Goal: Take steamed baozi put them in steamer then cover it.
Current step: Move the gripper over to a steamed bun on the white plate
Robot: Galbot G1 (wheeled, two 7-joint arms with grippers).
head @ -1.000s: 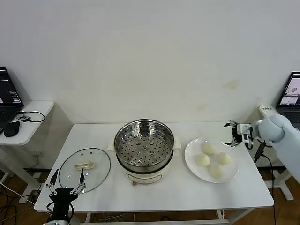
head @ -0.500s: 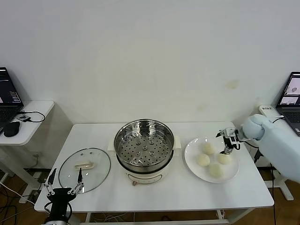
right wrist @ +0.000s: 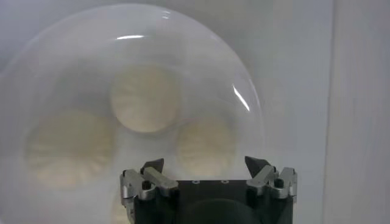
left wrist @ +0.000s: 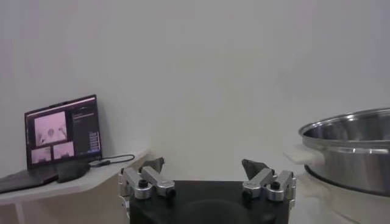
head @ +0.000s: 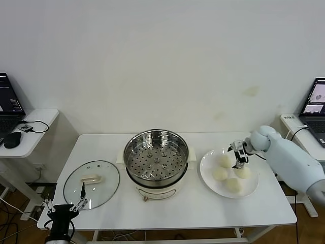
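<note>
Your right pincer (head: 237, 157) hangs spread wide and holding nothing over the white plate (head: 210, 178), just above the four baozi (head: 220, 173) that sit clustered on it, to the right of the steamer (head: 156, 157) on the worktop (head: 198, 208). The steamer stands uncovered with its perforated tray bare, and the cover (head: 91, 183) lies flat on the worktop to its left. Your left pincer (head: 63, 210) waits raised above the worktop's front-left edge beside the cover, also spread wide and holding nothing.
</note>
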